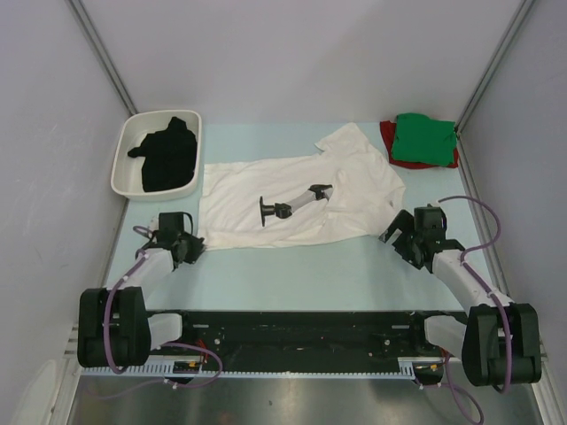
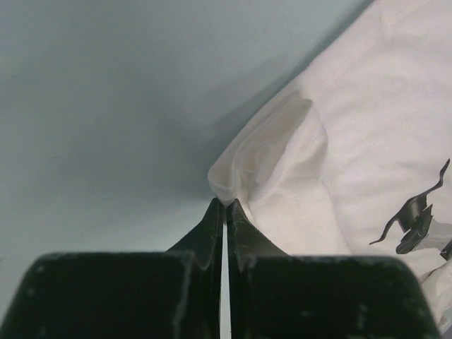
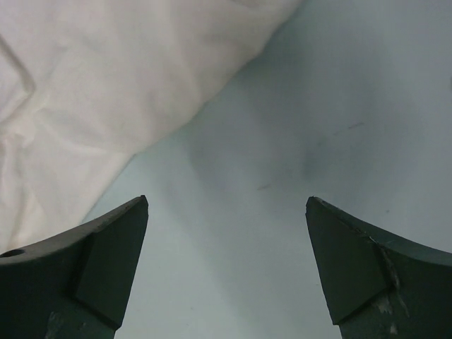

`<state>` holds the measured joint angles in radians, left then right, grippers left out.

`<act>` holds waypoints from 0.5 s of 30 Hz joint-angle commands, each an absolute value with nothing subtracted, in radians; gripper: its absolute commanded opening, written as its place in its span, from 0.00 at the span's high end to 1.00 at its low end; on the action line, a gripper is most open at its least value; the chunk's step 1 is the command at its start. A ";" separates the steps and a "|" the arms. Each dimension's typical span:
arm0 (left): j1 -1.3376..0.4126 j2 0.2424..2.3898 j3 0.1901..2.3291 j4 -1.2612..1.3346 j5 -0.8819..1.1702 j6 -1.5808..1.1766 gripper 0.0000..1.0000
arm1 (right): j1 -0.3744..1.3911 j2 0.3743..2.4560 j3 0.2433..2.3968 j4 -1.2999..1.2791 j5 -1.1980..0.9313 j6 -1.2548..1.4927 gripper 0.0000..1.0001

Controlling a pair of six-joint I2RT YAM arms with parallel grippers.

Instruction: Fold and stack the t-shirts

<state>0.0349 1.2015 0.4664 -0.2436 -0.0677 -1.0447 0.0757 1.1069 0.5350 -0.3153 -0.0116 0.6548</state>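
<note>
On the pale blue table (image 1: 292, 274), centre, the large white soft cloth t-shirt (image 1: 292, 190) lies spread. The left hand (image 2: 226, 203) pinches its near-left corner; the right hand (image 3: 226, 212) gapes wide beside the near-right hem. Limp, light cloth: likely best gripped at corners.

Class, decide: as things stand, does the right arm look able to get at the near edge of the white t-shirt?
Probably yes. The right hand stands open beside the white t-shirt, with only bare table between them and nothing in the way.
</note>
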 commanded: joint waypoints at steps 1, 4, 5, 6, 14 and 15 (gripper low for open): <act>0.054 1.163 0.463 -0.278 -0.072 -1.000 1.00 | 0.014 1.089 0.499 -0.264 0.000 0.742 0.02; 0.074 1.152 0.448 -0.270 -0.058 -0.985 1.00 | -0.021 1.086 0.465 -0.221 0.037 0.778 0.03; 0.078 1.149 0.445 -0.268 -0.054 -0.982 1.00 | -0.040 1.085 0.457 -0.213 0.046 0.785 0.03; 0.083 1.147 0.440 -0.267 -0.046 -0.976 1.00 | -0.046 1.083 0.451 -0.200 0.075 0.796 0.03; 0.104 1.118 0.442 -0.270 -0.020 -0.959 1.00 | -0.094 1.172 0.423 -0.080 0.110 0.899 0.12; 0.106 1.123 0.445 -0.268 -0.017 -0.957 1.00 | -0.100 1.189 0.423 -0.049 0.103 0.903 0.13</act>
<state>0.0902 1.1416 0.4397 -0.2577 -0.0250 -0.9863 -0.0830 1.1244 0.4355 -0.1589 0.0750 0.8398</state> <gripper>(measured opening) 0.009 0.888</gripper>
